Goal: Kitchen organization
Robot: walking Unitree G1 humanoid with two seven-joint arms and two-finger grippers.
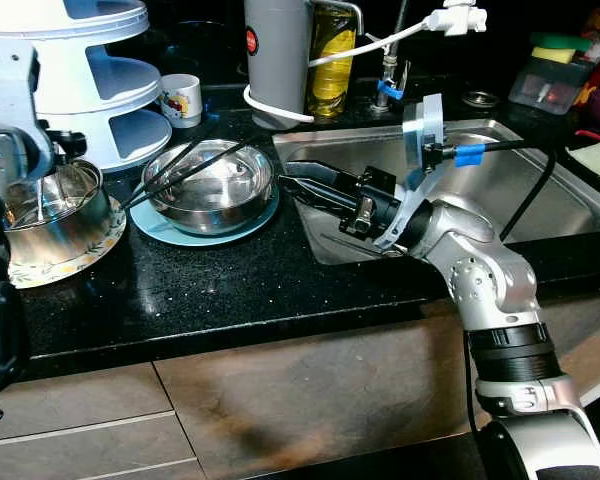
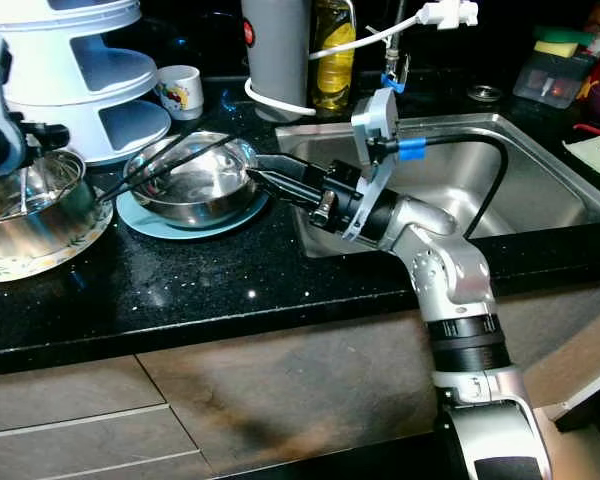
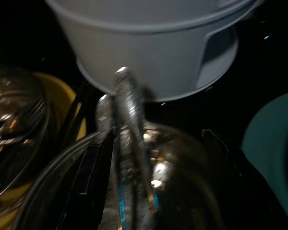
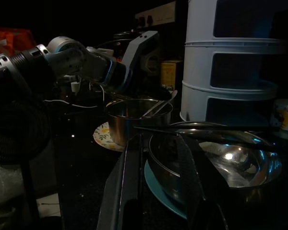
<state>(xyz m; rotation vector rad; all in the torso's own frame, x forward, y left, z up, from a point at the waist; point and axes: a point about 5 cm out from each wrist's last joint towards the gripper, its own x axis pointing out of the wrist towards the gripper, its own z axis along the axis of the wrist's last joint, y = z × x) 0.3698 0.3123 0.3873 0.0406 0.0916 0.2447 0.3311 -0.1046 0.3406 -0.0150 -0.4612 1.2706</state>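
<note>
Black speckled countertop (image 1: 230, 290) runs across my view, and I place everything from the steel bowl (image 1: 212, 185) near its middle. That bowl sits on a teal plate (image 1: 185, 233), with long black chopsticks (image 1: 185, 170) lying slanted across its rim.

Right of the bowl is the stainless sink (image 1: 525, 190), the largest thing on the counter. Behind and to the left of the bowl stands a white tiered rack (image 1: 90, 75), and behind and to its right a grey cylinder (image 1: 277, 60) with a white cable looped at its base, a yellow oil bottle (image 1: 332, 55) just beside it. A small printed mug (image 1: 181, 99) stands behind the bowl, next to the rack.

Left of the bowl, a second steel pot (image 1: 55, 210) rests on a floral plate (image 1: 65, 262). My left gripper (image 3: 153, 167) hangs over that pot, fingers spread wide apart, with upright metal utensils (image 3: 129, 120) between them; I cannot tell whether a finger touches them.

My right gripper (image 2: 265, 175) reaches from the sink side, its fingers parted and empty, tips at the bowl's right rim.
</note>
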